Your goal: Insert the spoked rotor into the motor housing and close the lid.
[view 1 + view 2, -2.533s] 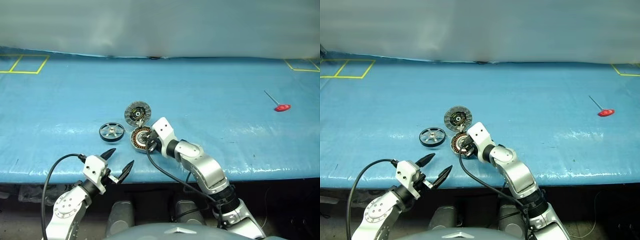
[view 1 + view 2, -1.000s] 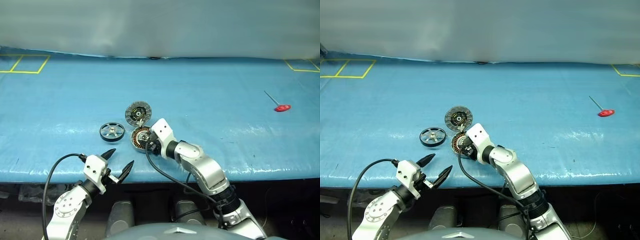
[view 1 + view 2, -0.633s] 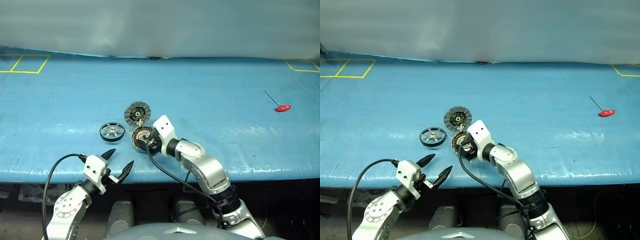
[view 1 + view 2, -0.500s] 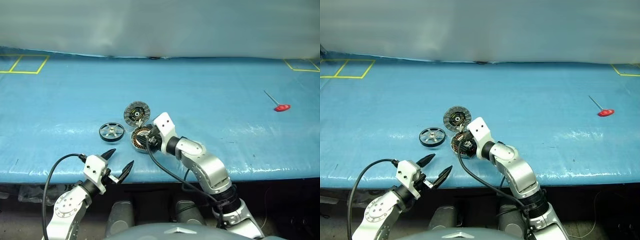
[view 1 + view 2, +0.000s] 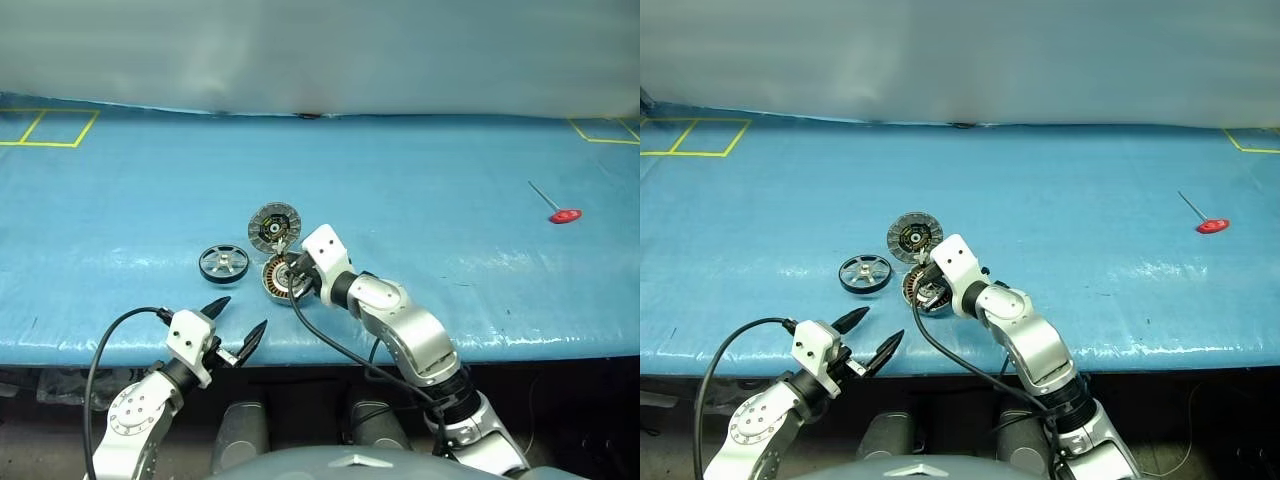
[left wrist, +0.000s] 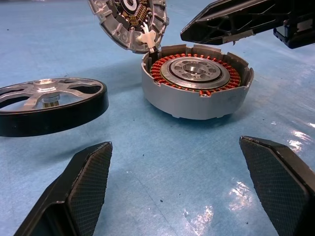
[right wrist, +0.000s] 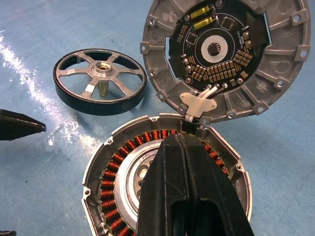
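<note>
- The spoked rotor (image 5: 223, 262) lies flat on the blue table (image 5: 450, 200), left of centre in the head view and just left of the motor housing (image 5: 281, 277), not touching it.
- It looks rigid and fairly dense for its size: metal spokes, a smooth black rim. I would take it across the rim or by a spoke; the rim may be slippery.
- The housing is an open cup holding a ring of copper windings around a silver centre; no rotor is in it yet. Those windings look delicate.
- The lid (image 5: 274, 226) stands tipped back on its hinge above the housing, circuit face showing.
- The right hand (image 7: 179, 162) is pressed shut, empty, hovering over the housing's open top.
- The left hand (image 5: 233, 329), at lower left, gapes wide with nothing in it.
</note>
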You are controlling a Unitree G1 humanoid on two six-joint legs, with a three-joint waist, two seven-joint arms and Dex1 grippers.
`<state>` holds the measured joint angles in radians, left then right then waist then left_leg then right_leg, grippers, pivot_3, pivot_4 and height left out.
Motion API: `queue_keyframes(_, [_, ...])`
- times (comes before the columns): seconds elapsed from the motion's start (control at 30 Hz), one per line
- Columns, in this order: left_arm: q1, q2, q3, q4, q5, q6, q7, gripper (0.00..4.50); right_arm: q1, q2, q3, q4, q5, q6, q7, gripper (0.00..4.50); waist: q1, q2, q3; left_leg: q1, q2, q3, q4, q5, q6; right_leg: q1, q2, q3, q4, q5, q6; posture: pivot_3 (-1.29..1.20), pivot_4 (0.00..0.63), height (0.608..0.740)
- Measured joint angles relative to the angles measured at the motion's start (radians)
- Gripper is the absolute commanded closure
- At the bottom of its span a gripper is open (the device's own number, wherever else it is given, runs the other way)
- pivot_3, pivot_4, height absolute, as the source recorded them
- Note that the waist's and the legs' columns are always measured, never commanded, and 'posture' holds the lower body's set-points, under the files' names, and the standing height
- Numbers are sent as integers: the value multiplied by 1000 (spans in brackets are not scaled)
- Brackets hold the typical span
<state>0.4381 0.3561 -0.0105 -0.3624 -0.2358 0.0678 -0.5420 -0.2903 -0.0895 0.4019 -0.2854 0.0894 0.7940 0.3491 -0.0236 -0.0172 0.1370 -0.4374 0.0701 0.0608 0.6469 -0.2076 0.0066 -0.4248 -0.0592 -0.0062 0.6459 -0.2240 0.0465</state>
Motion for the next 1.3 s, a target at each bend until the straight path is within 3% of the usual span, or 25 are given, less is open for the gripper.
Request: queue_keyframes(1.3, [-2, 1, -4, 0, 0, -10, 9, 0, 2, -16, 41, 36, -23, 2, 23, 4480, -1, 0, 0, 0, 0, 1, 0, 0, 0, 0, 0, 0, 0, 0, 0, 0, 150, 740])
